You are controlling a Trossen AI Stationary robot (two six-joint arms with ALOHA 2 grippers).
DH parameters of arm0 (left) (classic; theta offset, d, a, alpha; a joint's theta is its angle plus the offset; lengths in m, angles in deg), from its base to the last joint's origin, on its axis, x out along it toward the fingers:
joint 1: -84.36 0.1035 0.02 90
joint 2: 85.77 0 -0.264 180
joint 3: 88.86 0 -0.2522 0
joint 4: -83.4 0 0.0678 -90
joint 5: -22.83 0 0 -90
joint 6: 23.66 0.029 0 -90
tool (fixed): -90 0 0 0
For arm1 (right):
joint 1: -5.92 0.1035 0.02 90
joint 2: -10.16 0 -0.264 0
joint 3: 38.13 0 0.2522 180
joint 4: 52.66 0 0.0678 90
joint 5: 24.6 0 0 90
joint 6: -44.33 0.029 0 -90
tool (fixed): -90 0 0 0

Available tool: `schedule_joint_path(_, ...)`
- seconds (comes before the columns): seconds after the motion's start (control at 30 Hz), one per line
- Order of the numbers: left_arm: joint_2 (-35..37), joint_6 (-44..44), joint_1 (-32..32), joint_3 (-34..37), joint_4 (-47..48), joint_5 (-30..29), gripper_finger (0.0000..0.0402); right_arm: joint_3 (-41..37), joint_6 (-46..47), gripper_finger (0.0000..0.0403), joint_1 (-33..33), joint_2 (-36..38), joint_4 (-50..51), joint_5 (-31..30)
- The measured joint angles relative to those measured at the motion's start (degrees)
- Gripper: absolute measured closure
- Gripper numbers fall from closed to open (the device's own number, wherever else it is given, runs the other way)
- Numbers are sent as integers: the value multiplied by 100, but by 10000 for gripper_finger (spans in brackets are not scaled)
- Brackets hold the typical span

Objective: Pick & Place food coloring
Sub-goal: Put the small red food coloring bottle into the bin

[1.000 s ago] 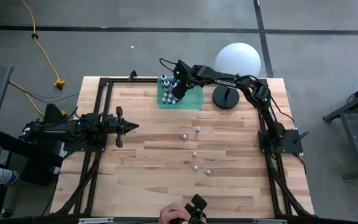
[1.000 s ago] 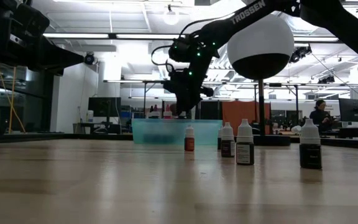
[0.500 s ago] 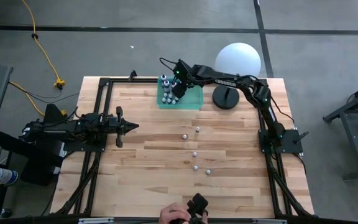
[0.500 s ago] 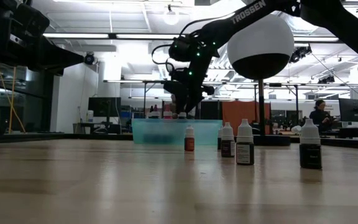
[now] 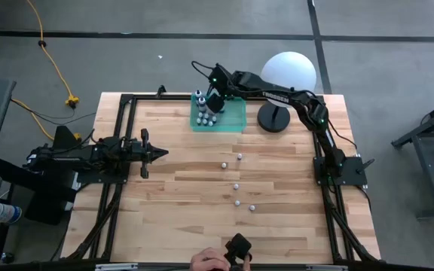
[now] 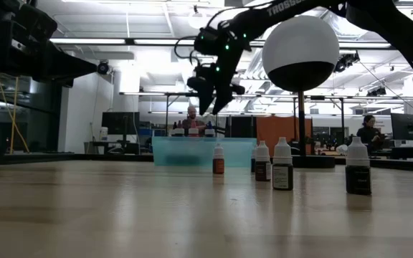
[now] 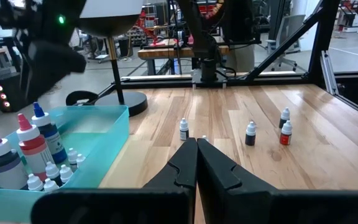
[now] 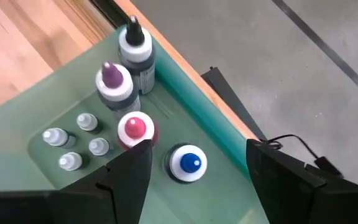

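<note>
Jaws of the right gripper (image 8: 194, 180) stand wide apart and hold nothing; it hangs above the far-left end of the teal tray (image 5: 236, 124), over the bottles already standing there. Just below it in the right wrist view are a blue-capped bottle (image 8: 188, 163), a pink-capped one (image 8: 133, 129), a purple-capped one (image 8: 111, 81), a dark-tipped one (image 8: 133, 41) and four tiny whitish bottles (image 8: 74, 142). Five small bottles (image 5: 236, 187) remain on the bare wood in the middle of the table (image 5: 172, 218), well apart from the tray. The left gripper (image 5: 162, 153) waits at the table's left side, jaws pressed together and empty. I judge the task as more than half done, with those five to collect.
</note>
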Motion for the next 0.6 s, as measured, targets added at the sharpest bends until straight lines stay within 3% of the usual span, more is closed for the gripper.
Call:
schedule_joint_path(0.4,-1,0,-1,0,-1,0,401,1874,-508,154,568,14,2035,104)
schedule_joint_path(0.6,0,0,-1,0,0,0,401,1529,-1036,153,1000,452,2213,665)
